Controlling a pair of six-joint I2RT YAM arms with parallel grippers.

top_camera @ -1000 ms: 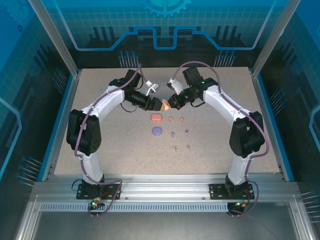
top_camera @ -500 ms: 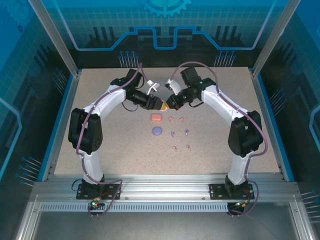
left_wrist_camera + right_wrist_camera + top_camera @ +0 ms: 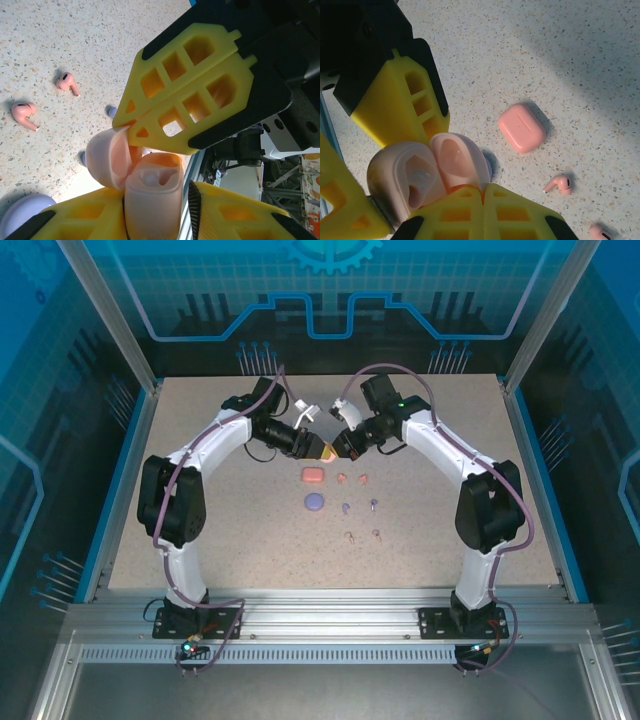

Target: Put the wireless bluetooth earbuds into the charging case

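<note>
Holding the open pale pink case (image 3: 150, 212) in my left pincer (image 3: 154, 197), right pincer (image 3: 482, 190) is pinched shut, tips on its lid (image 3: 107, 157).

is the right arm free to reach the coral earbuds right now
Probably not yet: the way to the coral earbuds looks open, but the right gripper is shut against the open pink case the left gripper holds.

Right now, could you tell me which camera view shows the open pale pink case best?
The right wrist view: the pale pink case lies open toward the lens, cavity and lid interior exposed. The left wrist view sees it end-on; the top view shows a speck.
</note>
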